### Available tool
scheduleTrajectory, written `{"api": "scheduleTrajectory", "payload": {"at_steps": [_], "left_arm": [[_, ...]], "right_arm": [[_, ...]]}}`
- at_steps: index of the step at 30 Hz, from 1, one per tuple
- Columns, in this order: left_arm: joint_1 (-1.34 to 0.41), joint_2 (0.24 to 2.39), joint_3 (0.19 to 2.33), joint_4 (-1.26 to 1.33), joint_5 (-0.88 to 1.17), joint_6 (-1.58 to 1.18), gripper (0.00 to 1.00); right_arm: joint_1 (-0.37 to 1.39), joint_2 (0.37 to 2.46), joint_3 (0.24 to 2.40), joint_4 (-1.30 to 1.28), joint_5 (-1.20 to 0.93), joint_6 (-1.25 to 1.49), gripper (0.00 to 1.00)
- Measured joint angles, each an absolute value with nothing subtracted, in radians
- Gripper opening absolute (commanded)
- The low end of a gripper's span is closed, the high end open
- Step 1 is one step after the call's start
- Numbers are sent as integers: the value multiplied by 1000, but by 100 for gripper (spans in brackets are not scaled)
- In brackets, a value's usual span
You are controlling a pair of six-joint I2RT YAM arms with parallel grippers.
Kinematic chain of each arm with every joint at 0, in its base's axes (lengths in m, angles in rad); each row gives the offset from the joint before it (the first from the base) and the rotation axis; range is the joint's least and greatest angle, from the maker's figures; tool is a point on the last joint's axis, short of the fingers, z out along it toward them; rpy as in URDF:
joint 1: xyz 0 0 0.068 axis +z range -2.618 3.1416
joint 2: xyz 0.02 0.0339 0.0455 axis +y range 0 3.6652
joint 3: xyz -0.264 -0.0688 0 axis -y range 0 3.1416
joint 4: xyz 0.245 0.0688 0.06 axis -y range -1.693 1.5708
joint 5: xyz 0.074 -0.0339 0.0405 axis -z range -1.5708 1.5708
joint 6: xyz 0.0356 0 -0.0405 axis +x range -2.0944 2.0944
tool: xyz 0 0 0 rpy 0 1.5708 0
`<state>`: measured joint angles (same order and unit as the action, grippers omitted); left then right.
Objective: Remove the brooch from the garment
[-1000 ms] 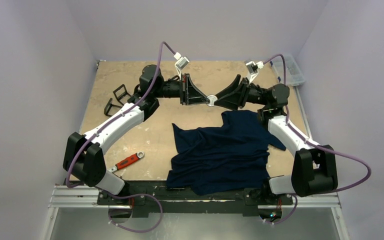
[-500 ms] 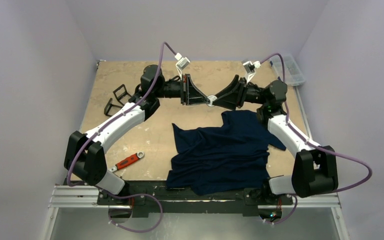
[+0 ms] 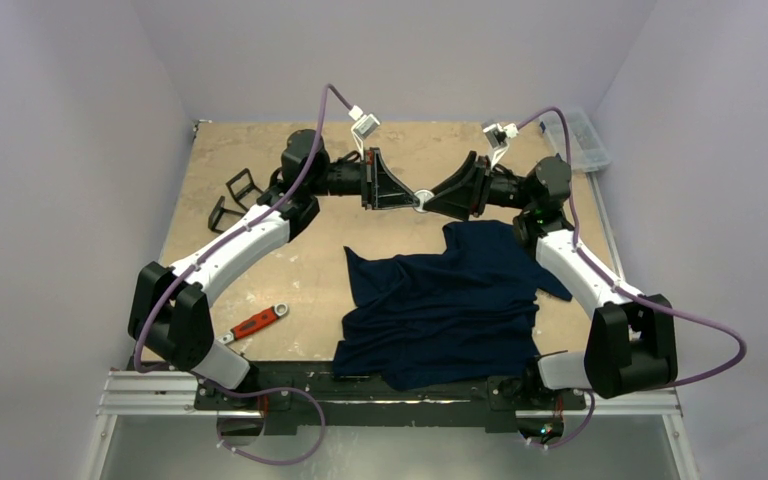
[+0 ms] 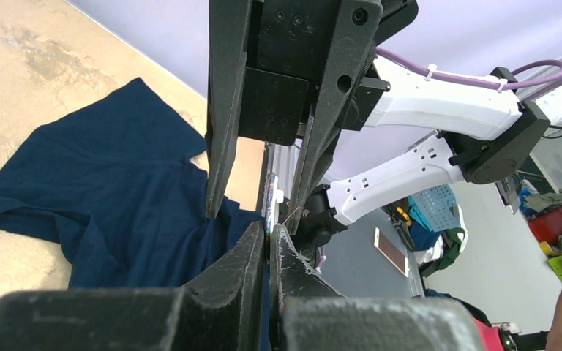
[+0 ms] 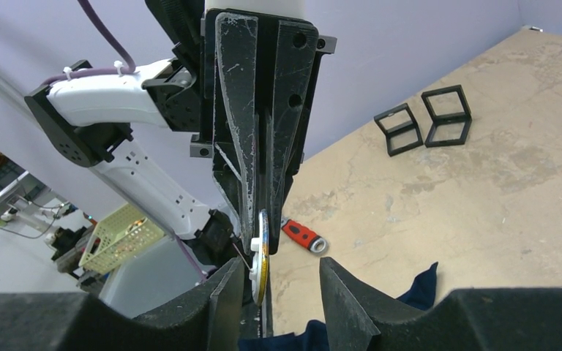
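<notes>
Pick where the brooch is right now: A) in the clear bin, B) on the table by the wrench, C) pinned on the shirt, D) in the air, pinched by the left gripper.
D: the brooch is clamped edge-on in the shut left gripper above the table, apart from the garment, while the right gripper faces it with fingers apart.

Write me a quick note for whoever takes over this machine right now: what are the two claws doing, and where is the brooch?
The left gripper is shut on the brooch, holding it in the air above the far side of the table.
The right gripper is open, one finger on each side of the brooch; I cannot tell if it touches.
The shirt lies crumpled on the table, and neither gripper holds it.
Done: the brooch is off the shirt.
Left: probably pass it across or set it down.
</notes>
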<state>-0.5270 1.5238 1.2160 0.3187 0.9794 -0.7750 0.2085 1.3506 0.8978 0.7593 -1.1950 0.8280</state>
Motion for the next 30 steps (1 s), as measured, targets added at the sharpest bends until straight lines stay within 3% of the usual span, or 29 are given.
{"api": "scheduleTrajectory", "payload": {"at_steps": [9,17,30], "left_arm": [[-530,1524,1216,312,972,-775,0],[-531,1524,1216,312,965,-772,0],[-531,1523,1216,288,940,-693,0]], "right_arm": [[210,1351,897,765,-1184,828,50],[214,1346,897,756,-1169,819,32],[216,1346,898,717,-1164,831,23]]}}
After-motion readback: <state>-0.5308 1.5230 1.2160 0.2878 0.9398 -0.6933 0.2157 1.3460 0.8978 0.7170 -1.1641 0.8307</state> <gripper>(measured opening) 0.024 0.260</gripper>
